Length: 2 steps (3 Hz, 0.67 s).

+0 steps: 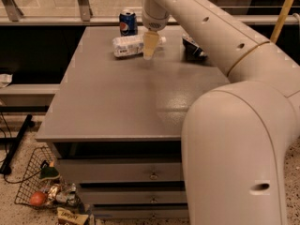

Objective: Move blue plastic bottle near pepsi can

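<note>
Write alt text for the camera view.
The robot's tool is at the capped end of a clear plastic bottle with a pale blue label, which lies on its side on a grey table, close in front of a blue Pepsi can.

Only one brand mark could be read: the round red-white-blue Pepsi logo on the pepsi can (127, 22), upper centre-left. The label of the blue plastic bottle (127, 46) was illegible beside the gripper (148, 51), which hung at upper centre.
</note>
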Each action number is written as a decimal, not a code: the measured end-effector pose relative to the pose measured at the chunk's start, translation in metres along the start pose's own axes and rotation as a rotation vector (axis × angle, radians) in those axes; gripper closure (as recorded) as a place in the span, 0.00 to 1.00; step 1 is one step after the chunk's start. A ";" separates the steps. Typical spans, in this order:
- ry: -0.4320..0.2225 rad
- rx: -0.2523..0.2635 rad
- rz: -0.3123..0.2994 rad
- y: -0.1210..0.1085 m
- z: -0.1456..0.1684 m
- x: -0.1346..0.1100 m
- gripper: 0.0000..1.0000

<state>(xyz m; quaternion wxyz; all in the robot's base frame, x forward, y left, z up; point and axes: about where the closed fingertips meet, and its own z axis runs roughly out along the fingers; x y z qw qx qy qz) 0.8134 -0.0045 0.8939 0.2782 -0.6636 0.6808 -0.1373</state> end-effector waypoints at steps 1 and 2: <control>-0.047 0.045 0.095 -0.016 -0.041 0.038 0.00; -0.072 0.099 0.203 -0.022 -0.088 0.090 0.00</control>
